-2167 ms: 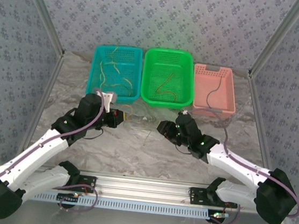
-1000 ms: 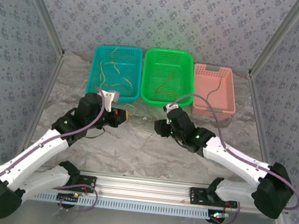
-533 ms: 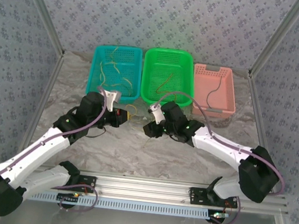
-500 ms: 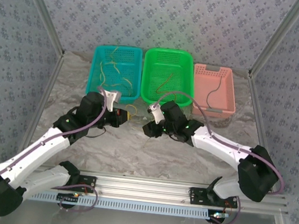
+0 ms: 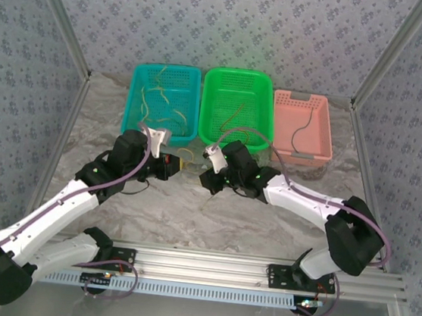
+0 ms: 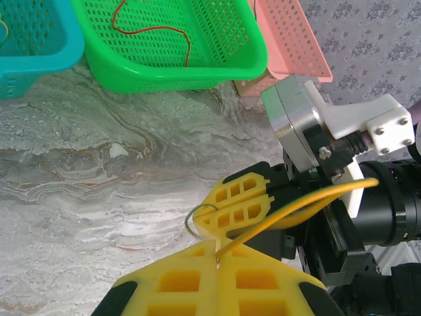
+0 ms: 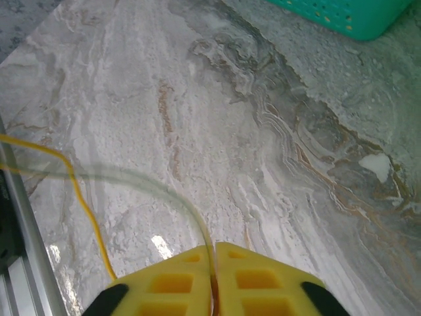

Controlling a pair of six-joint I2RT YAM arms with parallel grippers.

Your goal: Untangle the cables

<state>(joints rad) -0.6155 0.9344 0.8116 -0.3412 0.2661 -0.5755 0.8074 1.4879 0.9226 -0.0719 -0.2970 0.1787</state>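
From the metal rail [image 5: 206, 268] at six o'clock, a grey-veined marble table [image 5: 211, 219] runs back between walls [image 5: 234, 23] papered in a small blue-grey flower print. At its middle the cables [image 5: 186, 156] hang between the pincers: the left gripper [image 6: 216, 250] is pinched tight on the yellow cable [image 6: 289, 210], and the right gripper [image 7: 212, 253], at its three o'clock, is closing on the green cable [image 7: 164, 188]. Along the far edge stand a teal basket [image 5: 136, 96] at eleven, a green basket [image 5: 268, 111] at twelve and a pink basket [image 5: 327, 133] at one, each with cable in it.
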